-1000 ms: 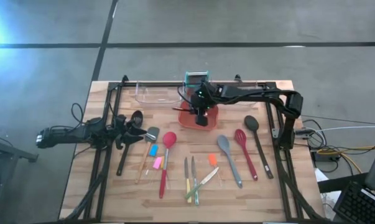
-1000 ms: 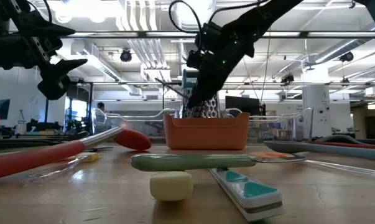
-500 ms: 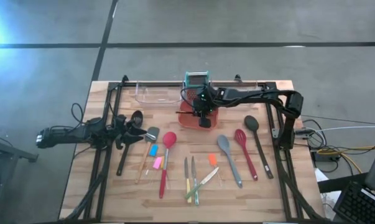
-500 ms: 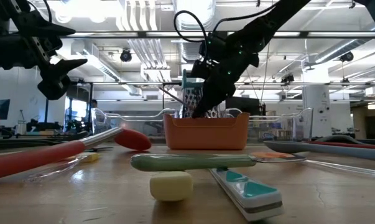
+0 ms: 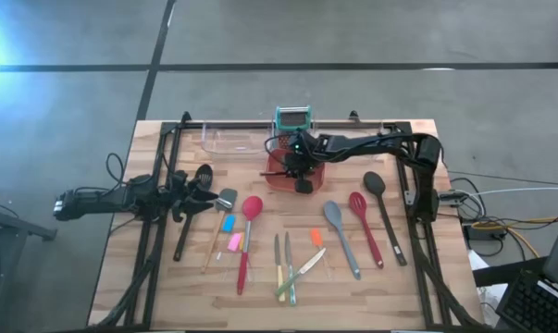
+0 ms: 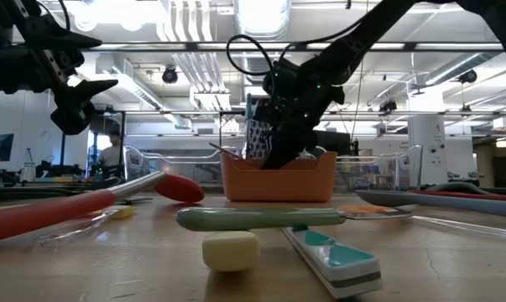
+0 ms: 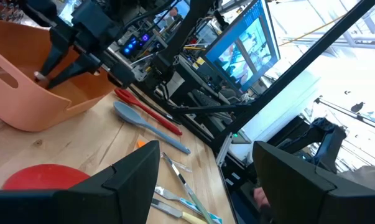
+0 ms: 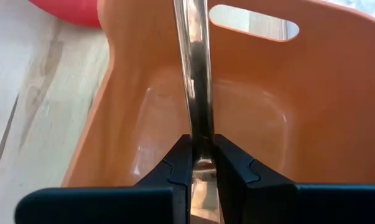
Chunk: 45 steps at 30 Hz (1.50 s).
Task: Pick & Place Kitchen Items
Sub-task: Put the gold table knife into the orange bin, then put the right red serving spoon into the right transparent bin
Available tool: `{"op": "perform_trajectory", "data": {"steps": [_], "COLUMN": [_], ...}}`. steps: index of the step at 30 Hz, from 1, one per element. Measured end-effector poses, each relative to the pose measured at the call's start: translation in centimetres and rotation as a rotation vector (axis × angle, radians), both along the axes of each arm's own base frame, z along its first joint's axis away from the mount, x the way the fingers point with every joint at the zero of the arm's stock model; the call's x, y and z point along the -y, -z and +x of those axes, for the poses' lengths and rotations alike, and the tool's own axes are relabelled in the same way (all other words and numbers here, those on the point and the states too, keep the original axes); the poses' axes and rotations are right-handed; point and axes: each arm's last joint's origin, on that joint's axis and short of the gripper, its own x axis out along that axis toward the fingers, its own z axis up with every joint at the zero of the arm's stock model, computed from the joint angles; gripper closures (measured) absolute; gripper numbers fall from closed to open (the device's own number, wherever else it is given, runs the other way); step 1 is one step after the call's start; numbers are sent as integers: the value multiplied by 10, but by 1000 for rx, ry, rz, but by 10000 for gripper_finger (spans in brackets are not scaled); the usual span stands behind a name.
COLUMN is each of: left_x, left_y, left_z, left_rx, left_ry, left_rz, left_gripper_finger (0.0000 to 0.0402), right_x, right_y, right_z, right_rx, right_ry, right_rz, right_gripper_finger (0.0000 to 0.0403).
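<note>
The right gripper (image 8: 199, 163) was pinched shut on a slim metal utensil handle (image 8: 195, 74), its fingers (image 8: 176, 163) pressing the shaft from both sides. In the high view that gripper (image 5: 300, 166) sat at upper centre, over the red-orange bin (image 5: 283, 178). In the low view it (image 6: 278, 151) dipped behind the bin's rim (image 6: 278, 180). The far end of the held utensil ran out of the right wrist frame at the top, so what kind of utensil it was could not be told.

The left gripper (image 5: 193, 196) waited at the left of the high view, above the board, its fingers (image 7: 134, 177) spread wide and holding nothing.

The other kitchen items (image 5: 288, 245) lay in a row across the lower middle of the table (image 5: 399, 287): a red spoon (image 5: 248, 227), a grey spoon (image 5: 339, 233), a black spoon (image 5: 380, 208) and small scrapers. A teal-framed grater (image 5: 292, 117) stood just behind the bin, partly hidden by the right arm. In the low view the near utensils were cut off at both sides.
</note>
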Motion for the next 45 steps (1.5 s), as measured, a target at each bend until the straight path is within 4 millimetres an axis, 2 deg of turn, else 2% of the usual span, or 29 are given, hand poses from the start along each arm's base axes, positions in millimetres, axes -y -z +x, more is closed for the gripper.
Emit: {"op": "perform_trajectory", "data": {"steps": [9,19,27,35,39,45], "left_x": [0,0,0,0,0,0], "left_y": [0,0,0,0,1,1], "left_z": [0,0,0,0,1,1], "left_rx": [0,0,-1,-6,-10,-14], "left_ry": [0,1,1,1,1,1], "left_rz": [0,0,0,0,0,0], "left_gripper_finger": [138,138,138,138,138,138], "right_x": [1,1,-4,-15,-26,-56], "right_y": [3,-11,-51,-103,-121,-136], "right_z": [2,2,-4,-19,-34,-70], "right_rx": [-9,10,-10,-92,-211,-437], "right_ry": [4,29,50,202,356,486], "right_rz": [1,31,52,187,313,410], "right_gripper_finger": [366,278,254,272,287,308]}}
